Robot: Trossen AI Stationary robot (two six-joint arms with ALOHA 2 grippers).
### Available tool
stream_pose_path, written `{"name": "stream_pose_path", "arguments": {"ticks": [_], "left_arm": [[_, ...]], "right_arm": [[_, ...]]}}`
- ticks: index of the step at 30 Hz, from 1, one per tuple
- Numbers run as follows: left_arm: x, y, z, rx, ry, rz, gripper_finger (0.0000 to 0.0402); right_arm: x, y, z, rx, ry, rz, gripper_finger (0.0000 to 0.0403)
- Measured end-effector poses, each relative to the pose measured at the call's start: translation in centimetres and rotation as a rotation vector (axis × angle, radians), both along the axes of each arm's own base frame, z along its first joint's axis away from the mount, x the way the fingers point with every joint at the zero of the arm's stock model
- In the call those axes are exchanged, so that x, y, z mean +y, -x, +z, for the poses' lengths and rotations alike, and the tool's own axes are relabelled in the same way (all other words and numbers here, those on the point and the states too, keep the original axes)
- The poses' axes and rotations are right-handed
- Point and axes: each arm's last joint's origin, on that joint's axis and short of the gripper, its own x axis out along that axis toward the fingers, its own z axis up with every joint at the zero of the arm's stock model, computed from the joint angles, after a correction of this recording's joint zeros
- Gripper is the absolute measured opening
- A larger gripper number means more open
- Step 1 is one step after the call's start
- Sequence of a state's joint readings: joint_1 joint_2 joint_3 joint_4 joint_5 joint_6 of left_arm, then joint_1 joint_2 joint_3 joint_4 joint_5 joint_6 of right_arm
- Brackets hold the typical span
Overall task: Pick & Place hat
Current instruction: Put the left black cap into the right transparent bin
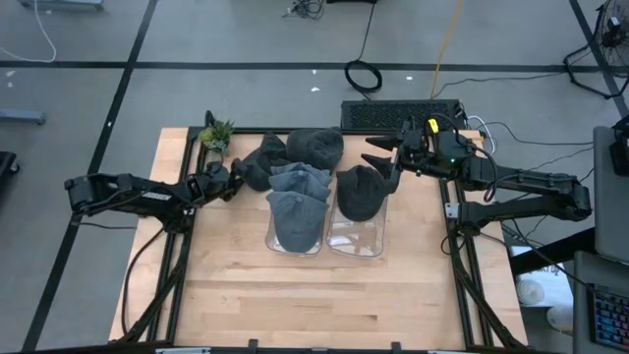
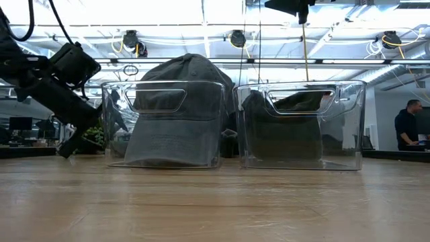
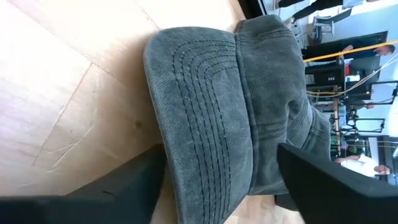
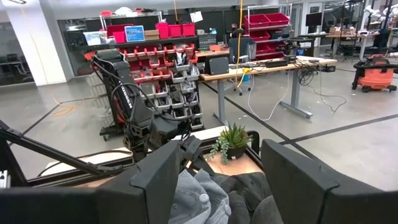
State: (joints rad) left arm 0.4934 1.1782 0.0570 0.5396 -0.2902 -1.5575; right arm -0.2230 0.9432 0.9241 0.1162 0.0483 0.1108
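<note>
Several dark grey caps lie at the table's far middle. One cap (image 1: 261, 162) rests on the wood with its stitched brim (image 3: 199, 112) toward my left gripper (image 1: 234, 178), which is open; its fingers stand on either side of that brim in the left wrist view (image 3: 219, 149). Another cap (image 1: 316, 146) lies behind it. A stack of caps (image 1: 298, 205) fills the left clear bin (image 2: 161, 124), and one cap (image 1: 360, 192) sits in the right clear bin (image 2: 302, 128). My right gripper (image 1: 379, 154) is open and hovers above the right bin's far end, empty (image 4: 221, 149).
A small potted plant (image 1: 216, 135) stands at the table's far left corner, just behind my left gripper. A keyboard (image 1: 401, 113) lies beyond the far edge. The near half of the wooden table (image 1: 314, 305) is bare. A person (image 2: 406, 128) stands in the room behind.
</note>
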Motion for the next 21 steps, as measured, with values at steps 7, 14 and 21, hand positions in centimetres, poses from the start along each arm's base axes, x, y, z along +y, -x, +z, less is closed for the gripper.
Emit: {"name": "stream_pose_path", "arguments": {"ticks": [7,14,21], "left_arm": [[0.0,0.0,-0.1,-0.003,0.016,0.004,0.0152],[0.2,-0.4,0.8,-0.13,-0.017,0.019,0.0016],[0.7,-1.4,3.3,-0.305,-0.13,0.031,0.0009]], "right_arm": [[0.0,0.0,0.0,0.0,0.0,-0.003,0.0217],[0.0,0.0,0.0,-0.01,-0.036,0.0,0.0217],[0.0,0.0,0.0,-0.013,-0.05,0.001,0.0217]]}}
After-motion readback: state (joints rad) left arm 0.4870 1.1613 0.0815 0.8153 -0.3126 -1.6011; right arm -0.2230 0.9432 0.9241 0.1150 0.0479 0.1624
